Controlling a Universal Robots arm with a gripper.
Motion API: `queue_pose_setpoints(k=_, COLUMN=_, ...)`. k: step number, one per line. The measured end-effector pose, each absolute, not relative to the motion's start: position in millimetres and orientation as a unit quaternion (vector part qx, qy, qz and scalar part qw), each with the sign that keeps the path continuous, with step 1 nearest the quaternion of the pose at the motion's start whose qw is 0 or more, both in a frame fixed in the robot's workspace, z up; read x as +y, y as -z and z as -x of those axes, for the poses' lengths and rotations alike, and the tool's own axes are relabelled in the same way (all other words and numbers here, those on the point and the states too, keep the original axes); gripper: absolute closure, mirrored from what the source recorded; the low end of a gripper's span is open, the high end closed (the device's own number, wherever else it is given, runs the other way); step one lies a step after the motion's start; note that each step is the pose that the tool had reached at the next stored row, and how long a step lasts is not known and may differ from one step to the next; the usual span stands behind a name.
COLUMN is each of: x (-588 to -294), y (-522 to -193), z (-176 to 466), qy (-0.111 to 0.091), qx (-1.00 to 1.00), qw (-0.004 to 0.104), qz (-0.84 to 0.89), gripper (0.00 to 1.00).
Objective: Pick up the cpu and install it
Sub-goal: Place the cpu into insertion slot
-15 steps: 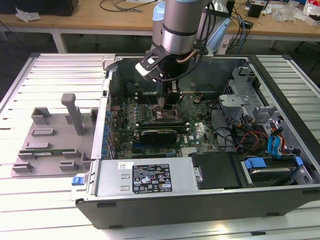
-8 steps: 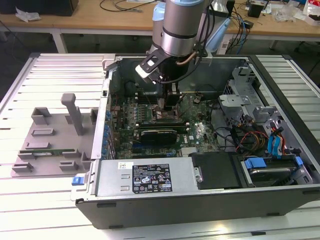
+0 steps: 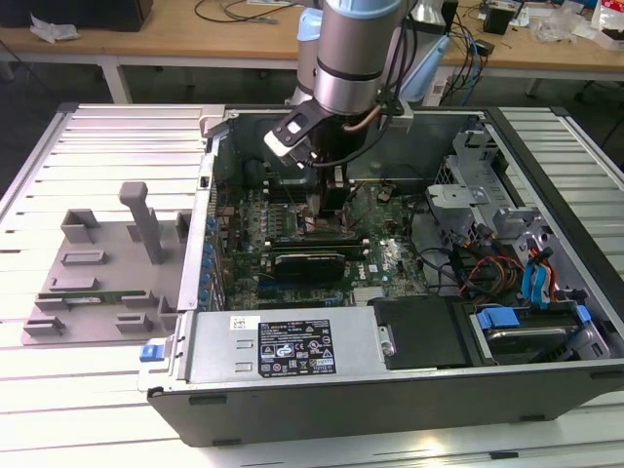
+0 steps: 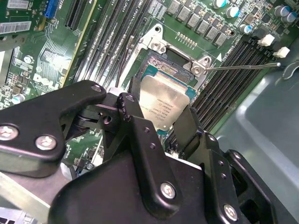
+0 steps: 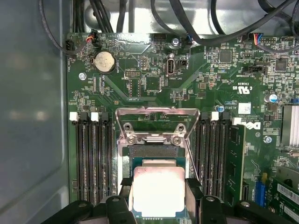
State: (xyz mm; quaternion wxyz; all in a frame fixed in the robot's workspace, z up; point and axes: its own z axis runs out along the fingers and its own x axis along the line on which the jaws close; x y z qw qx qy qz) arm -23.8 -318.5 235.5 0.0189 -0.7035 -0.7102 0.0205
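The cpu (image 5: 159,191) is held over the open socket (image 5: 154,151) near the middle of the motherboard (image 5: 154,84), between two banks of memory slots (image 5: 91,158). Whether it is already seated or just clear of the contacts cannot be told. Its silver lid is turned face up and level, with a thin green rim showing around it.

It is judged to be light, rigid and smooth, so little squeeze is needed. It is also fragile: its underside and the socket's contacts are likely to be harmed by tilting, sliding or a drop. The hold is best taken on two opposite edges of the rim, never on the faces. That is how it is taken here: the gripper (image 5: 159,195) is closed on the cpu, with a black finger (image 5: 194,193) at each side, as is seen in both wrist views.

The metal retention frame (image 5: 152,122) stands open at the socket's end away from the gripper, and its wire lever (image 4: 243,66) is released. In the exterior view the arm (image 3: 351,49) is lowered into the computer case (image 3: 390,390), which is laid open on the slatted desk (image 3: 97,136).
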Motion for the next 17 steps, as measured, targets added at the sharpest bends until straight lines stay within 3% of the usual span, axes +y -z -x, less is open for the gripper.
queue_pose_setpoints(k=17, x=-316, y=-200, z=26, qy=-0.021, qx=-0.710, qw=0.019, qz=0.704, gripper=0.47)
